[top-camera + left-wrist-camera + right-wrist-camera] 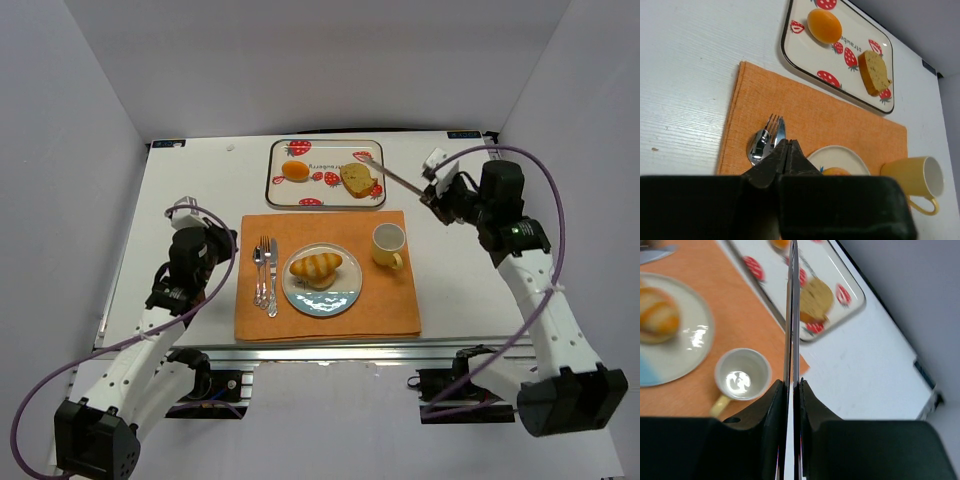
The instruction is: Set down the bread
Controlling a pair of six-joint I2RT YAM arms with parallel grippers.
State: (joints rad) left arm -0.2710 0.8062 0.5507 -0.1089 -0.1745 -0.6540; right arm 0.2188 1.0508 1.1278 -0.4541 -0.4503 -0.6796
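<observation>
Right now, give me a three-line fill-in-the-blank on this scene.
1. The bread roll lies on the white-and-blue ____.
2. The left fingers are ____, holding nothing.
3. The right fingers grip a thin metal tool whose tip reaches over the strawberry-printed ____.
Missing: plate; shut; tray.

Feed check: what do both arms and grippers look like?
Left arm and right arm match: white links, black joints and bases, each trailing a looping purple cable. Left gripper and right gripper have black, tapering fingers.
</observation>
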